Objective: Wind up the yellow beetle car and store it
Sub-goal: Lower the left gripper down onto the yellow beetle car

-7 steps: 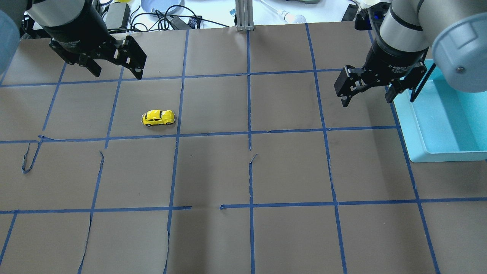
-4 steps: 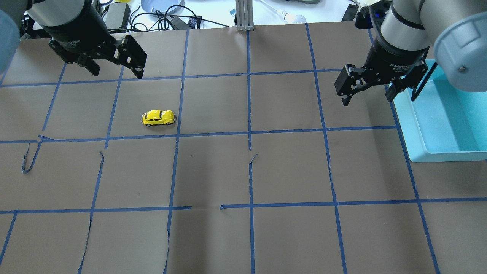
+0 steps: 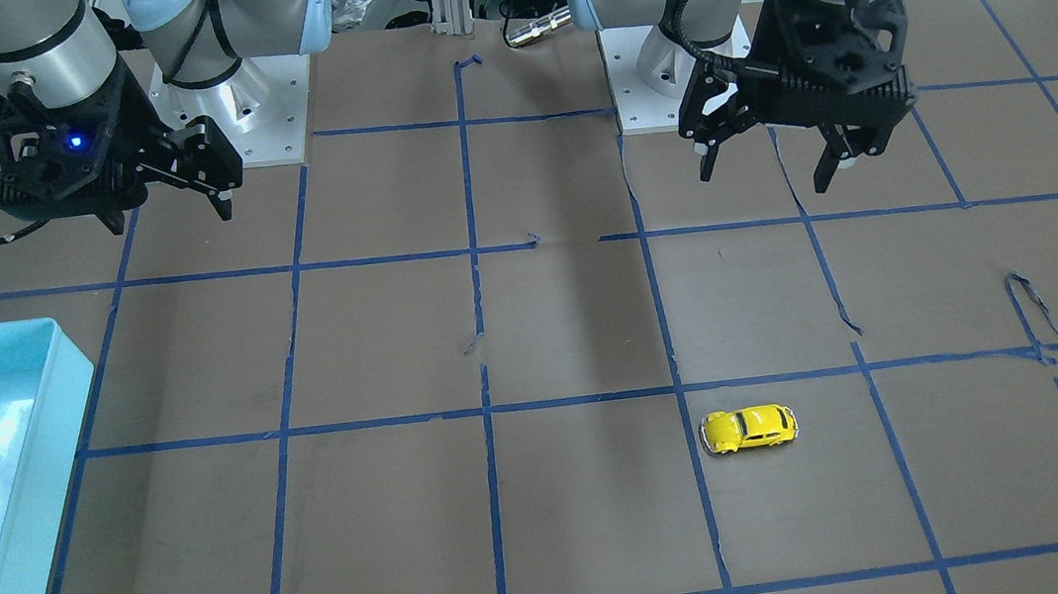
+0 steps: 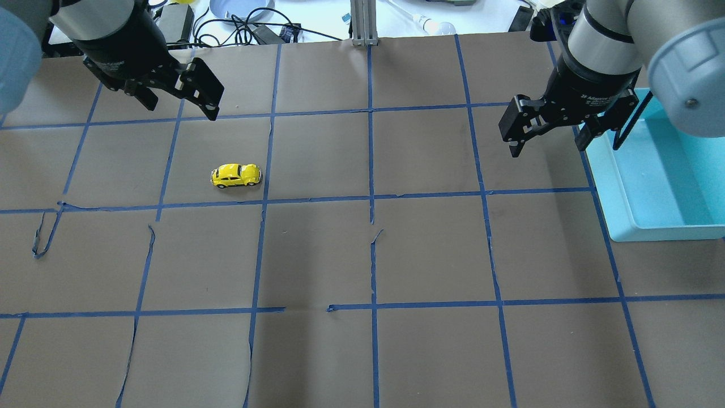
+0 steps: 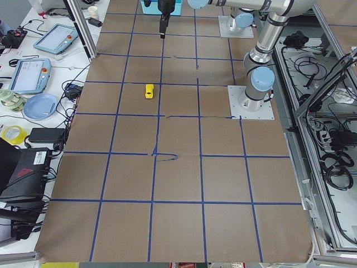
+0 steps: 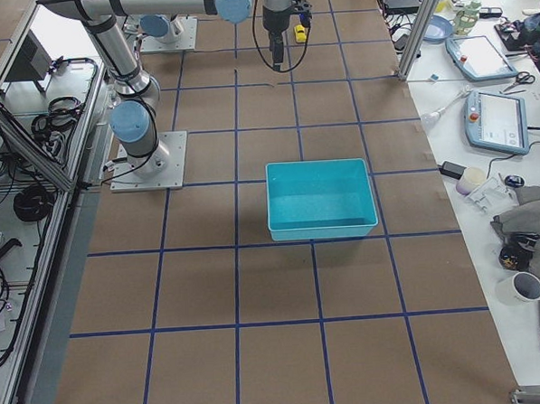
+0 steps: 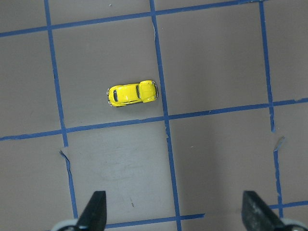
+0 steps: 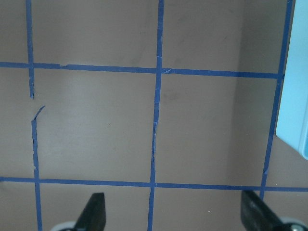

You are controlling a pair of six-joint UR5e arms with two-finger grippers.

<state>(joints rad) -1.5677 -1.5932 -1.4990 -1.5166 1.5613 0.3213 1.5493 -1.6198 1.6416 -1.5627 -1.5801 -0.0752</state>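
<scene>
The yellow beetle car (image 4: pixel 236 175) stands on its wheels on the brown paper, left of centre, just beside a blue tape line; it also shows in the front view (image 3: pixel 749 428) and the left wrist view (image 7: pixel 132 93). My left gripper (image 4: pixel 182 107) hangs open and empty above the table, well clear of the car; its fingers (image 7: pixel 94 214) frame the bottom of the wrist view. My right gripper (image 4: pixel 546 148) is open and empty, hovering beside the teal bin (image 4: pixel 623 229).
The teal bin (image 3: pixel 61 470) sits empty at the top view's right edge, its corner showing in the right wrist view (image 8: pixel 296 96). Blue tape lines (image 4: pixel 371 198) grid the paper, with some loose, torn strips (image 4: pixel 42 238). Cables and clutter (image 4: pixel 249 25) lie beyond the far edge.
My left gripper has shifted slightly to the right and away. The right gripper has barely moved. The car has not moved.
</scene>
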